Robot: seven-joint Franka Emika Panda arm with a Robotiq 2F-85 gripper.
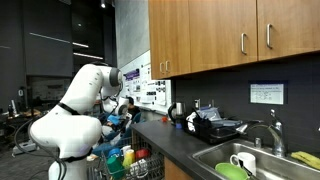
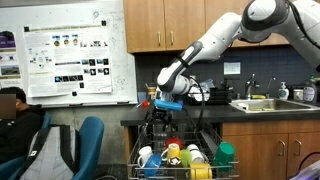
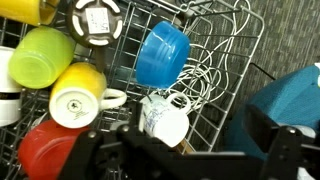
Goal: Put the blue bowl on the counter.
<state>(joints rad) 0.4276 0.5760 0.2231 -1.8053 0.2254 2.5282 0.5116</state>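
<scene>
Jaws: spread wide and empty, hanging over the rack.
Blue bowl: tipped on its side in the rack, near a white mug, clear of the jaws.
Counter: dark worktop beside the rack; the bowl is not on it.

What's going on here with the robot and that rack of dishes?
A robot arm hangs over a wire dish rack, jaws open and empty. The blue bowl lies tilted in the rack among coloured cups, untouched. It is not yet on the counter.
</scene>
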